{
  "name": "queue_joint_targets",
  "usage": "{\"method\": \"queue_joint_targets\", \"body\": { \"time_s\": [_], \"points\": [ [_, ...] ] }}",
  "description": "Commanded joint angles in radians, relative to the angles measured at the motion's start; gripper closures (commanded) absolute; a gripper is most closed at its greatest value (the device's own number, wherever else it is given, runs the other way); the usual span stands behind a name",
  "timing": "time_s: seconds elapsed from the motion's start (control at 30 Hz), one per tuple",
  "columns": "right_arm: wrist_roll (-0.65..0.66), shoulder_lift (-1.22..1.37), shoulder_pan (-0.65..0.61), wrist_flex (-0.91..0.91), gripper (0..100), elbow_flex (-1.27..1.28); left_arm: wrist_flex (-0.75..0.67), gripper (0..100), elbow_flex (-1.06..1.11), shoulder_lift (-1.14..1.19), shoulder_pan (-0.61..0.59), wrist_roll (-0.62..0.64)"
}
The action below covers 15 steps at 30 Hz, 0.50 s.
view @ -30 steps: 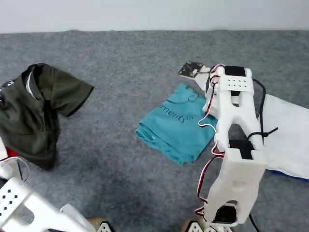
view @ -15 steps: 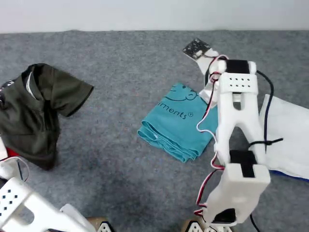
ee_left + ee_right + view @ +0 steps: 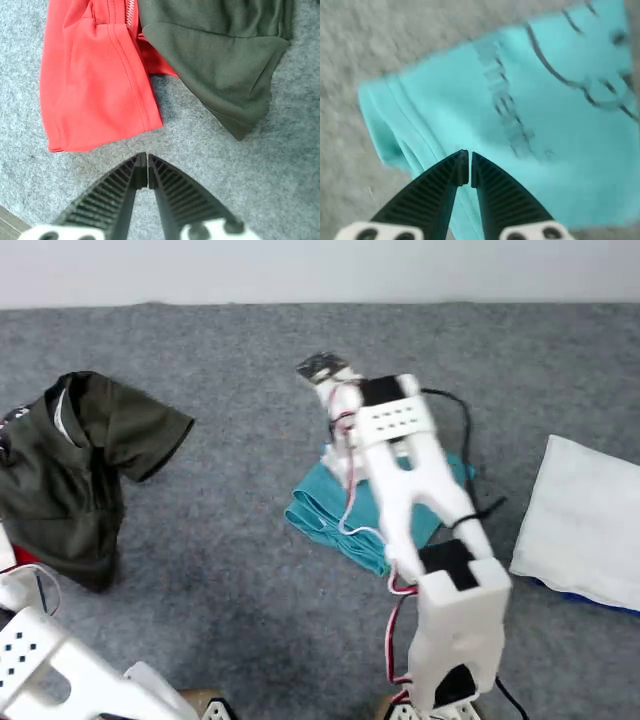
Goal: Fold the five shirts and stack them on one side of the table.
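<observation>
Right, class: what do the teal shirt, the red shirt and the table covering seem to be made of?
Teal shirt: soft matte knit, probably cotton jersey; it folds in limp layers and carries print. Red shirt: smoother knit with a faint sheen and double-stitched hem, possibly synthetic. Table covering: grey felt or short-pile carpet, judging by its fuzzy, speckled surface.

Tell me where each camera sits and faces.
High view: fixed overhead, facing down at the grey felt table; white right arm over the folded teal printed shirt.
Left wrist view: on left arm, facing down past shut black left pincer at red fabric shirt and crumpled dark olive shirt.
Right wrist view: on right arm, facing down past shut black right pincer at that teal shirt.
Shared: teal shirt, high and right wrist.
</observation>
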Motion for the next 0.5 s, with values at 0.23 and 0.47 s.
{"method": "queue_joint_targets", "body": {
  "time_s": [0.23, 0.47],
  "points": [
    [-0.072, 0.139, -0.197, -0.044, 99.0, -0.029, 0.023, 99, -0.013, -0.021, 0.005, -0.008],
    [-0.072, -0.015, -0.147, 0.045, 99.0, -0.029, 0.020, 99, -0.013, -0.021, 0.005, -0.055]
  ]
}}
